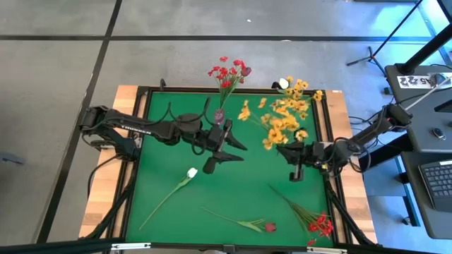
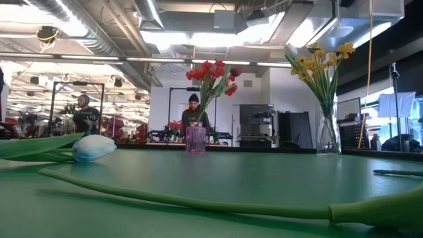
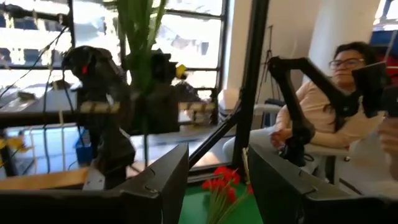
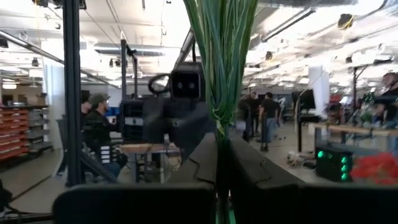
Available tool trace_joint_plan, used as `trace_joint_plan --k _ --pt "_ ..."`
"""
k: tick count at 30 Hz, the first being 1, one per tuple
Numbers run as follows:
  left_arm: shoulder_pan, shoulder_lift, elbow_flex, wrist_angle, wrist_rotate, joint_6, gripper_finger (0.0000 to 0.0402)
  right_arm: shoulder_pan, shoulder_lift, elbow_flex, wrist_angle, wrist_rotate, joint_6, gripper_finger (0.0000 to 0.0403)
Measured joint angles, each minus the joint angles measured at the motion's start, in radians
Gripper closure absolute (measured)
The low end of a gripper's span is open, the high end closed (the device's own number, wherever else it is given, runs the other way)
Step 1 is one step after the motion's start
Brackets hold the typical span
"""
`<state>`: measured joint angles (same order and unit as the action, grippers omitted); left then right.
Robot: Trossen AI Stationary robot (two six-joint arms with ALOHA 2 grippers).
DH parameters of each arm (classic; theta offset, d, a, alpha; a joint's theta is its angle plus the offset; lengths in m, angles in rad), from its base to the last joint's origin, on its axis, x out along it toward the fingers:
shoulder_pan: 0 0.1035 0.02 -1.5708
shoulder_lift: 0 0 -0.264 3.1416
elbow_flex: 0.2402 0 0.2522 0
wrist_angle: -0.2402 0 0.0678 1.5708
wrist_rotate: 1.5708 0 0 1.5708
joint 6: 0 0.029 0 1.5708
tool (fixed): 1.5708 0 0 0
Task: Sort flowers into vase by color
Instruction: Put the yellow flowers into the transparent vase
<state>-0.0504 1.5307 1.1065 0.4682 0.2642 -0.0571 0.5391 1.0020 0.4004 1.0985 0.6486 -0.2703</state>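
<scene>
Red flowers (image 1: 227, 74) stand in a small purple vase (image 2: 195, 140) at the far middle of the green mat. Yellow flowers (image 1: 282, 116) stand in a clear vase (image 2: 328, 135) to its right. Lying on the mat are a white bud (image 1: 192, 172) on its long stem, a dark red bud (image 1: 270, 227) and a red cluster (image 1: 319, 224). My left gripper (image 3: 217, 174) hovers open and empty near the purple vase. My right gripper (image 4: 221, 146) is shut just on the near side of the yellow flowers. Their green stems (image 4: 221, 68) rise right past its fingertips. My right gripper is shut, level with the yellow flowers' bunched stems (image 4: 219, 124). Its own fingers hide where the stems narrow. I cannot tell whether it touches them.
A black frame (image 1: 141, 141) and wooden edges ring the mat. A desk with a keyboard (image 1: 438, 180) stands to the table's right. A seated person (image 3: 336, 106) and other people show beyond the table. Open mat lies between the two arms, toward the near edge.
</scene>
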Motion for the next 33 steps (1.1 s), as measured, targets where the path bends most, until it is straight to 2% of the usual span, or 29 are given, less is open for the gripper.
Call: trace_joint_plan --k 6,14,18,24,28,33 --pt "-0.044 0.001 0.000 0.076 -0.015 0.057 0.0241 -0.104 0.065 0.000 0.003 -0.074 0.142 0.0387" --pt "-0.026 0.001 0.000 0.063 -0.159 0.047 0.0241 -0.223 0.134 0.001 0.062 -0.219 0.289 0.0386" --pt "-0.011 0.001 0.000 0.072 -0.249 0.012 0.0241 -0.241 0.163 0.017 0.078 -0.242 0.292 0.0386" --pt "0.007 0.001 0.000 0.082 -0.250 0.000 0.0241 -0.241 0.227 0.094 0.066 -0.250 0.266 0.0386" --pt "0.012 0.001 0.000 0.103 -0.252 -0.015 0.0241 -0.247 0.262 0.162 -0.015 -0.250 0.262 0.0386" --pt "0.012 0.001 0.000 0.103 -0.309 -0.015 0.0241 -0.254 0.300 0.223 -0.078 -0.264 0.262 0.0386"
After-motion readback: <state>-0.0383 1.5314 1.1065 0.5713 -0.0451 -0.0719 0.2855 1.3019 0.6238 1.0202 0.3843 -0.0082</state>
